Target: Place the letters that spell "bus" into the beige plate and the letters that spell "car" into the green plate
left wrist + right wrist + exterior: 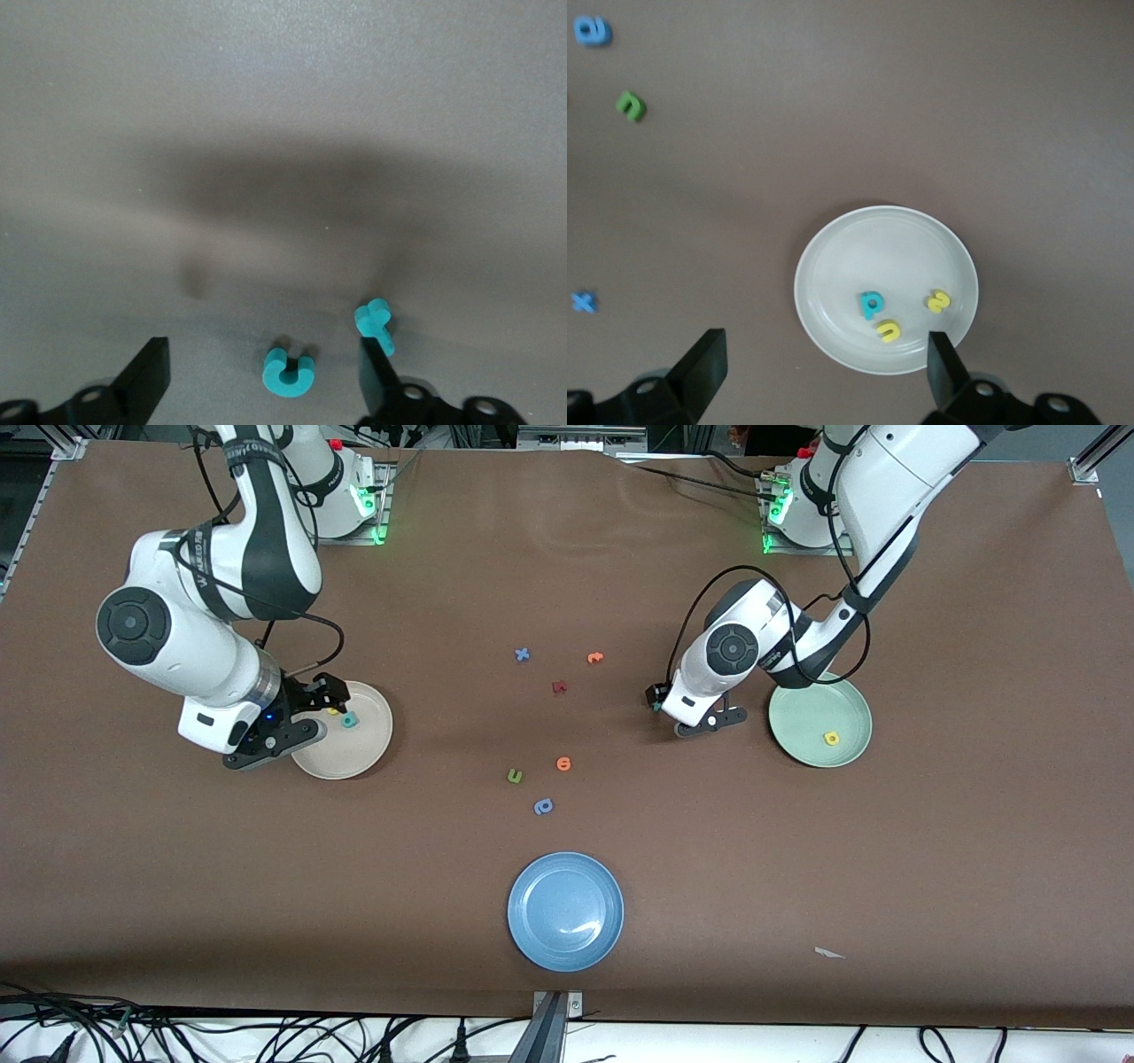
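Small matte foam letters, teal b (870,305), yellow u (889,330) and yellow s (939,302), lie in the smooth round beige plate (833,257) under the open right hand (824,372), while the open left hand (266,376) straddles the teal c (289,372) beside the teal r (376,320) on the brown bench (797,850) near the green plate (802,713) holding a yellow a (831,738).

I see the teal b (870,305), yellow u (889,330) and yellow s (939,302) lying flat, close together, in the beige plate (833,257). The yellow a (831,738) lies in the green plate (797,726). The teal c (289,371) and teal r (376,322) lie on the surface, near each other.
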